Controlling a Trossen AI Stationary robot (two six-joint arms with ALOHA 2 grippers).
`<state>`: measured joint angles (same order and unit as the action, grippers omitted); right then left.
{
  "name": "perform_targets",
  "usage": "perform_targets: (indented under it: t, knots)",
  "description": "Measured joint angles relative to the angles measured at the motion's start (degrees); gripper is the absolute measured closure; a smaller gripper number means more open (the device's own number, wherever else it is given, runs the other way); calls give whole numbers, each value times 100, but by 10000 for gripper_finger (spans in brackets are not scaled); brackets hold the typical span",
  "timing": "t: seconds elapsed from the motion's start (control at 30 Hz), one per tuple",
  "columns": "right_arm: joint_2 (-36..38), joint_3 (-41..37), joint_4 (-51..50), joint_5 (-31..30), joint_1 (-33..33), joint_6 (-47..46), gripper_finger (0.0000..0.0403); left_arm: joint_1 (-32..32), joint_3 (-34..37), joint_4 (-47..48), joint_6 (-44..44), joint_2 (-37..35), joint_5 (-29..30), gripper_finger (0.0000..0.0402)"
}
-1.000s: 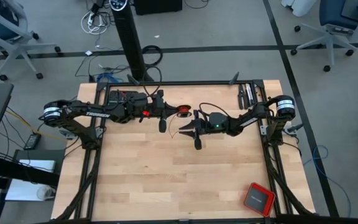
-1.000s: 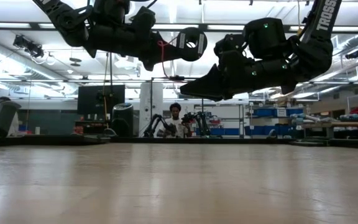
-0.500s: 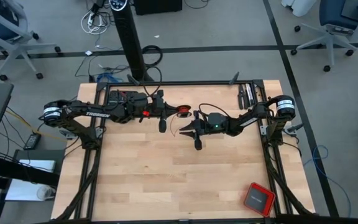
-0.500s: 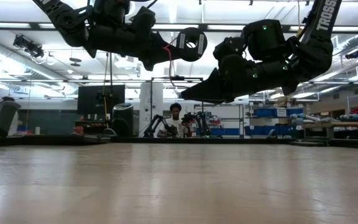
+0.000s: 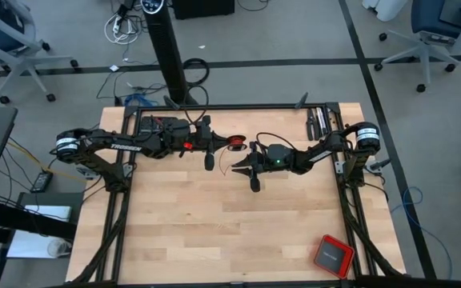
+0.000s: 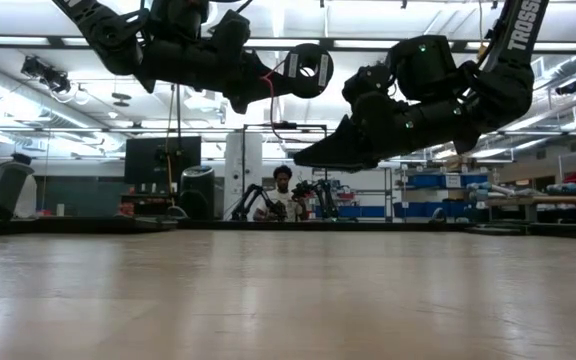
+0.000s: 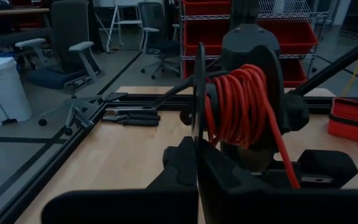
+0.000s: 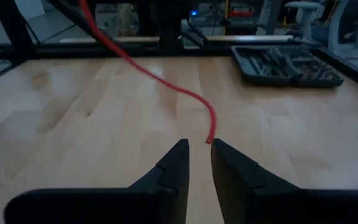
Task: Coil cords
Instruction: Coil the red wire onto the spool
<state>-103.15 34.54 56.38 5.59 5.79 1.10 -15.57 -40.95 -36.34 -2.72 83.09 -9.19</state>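
Cord [image 8: 166, 79] end dangles mid-air — bare table [image 5: 214, 232] below.

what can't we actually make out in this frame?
- Whether the right gripper grips the red cord: right wrist view shows its tip at the jaws' narrow gap, contact unclear.
- Where the cord leaves the spool: left wrist view, hidden behind the black disc.
- The cord between the arms: high view, too thin to trace.
- The left gripper: left wrist view, cut off by the edge.

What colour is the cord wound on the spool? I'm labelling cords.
Red cord, clearest in the left wrist view.
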Motion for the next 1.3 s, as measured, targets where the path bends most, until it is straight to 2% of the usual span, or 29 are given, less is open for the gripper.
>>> perform_targets:
  t: [1.2,1.3]
  knots:
    - [0,0,480,3,-5,57,343,0,0,-4,0,0,0,401]
    - [0,0,491,1,-5,57,354,0,0,-4,0,0,-2,401]
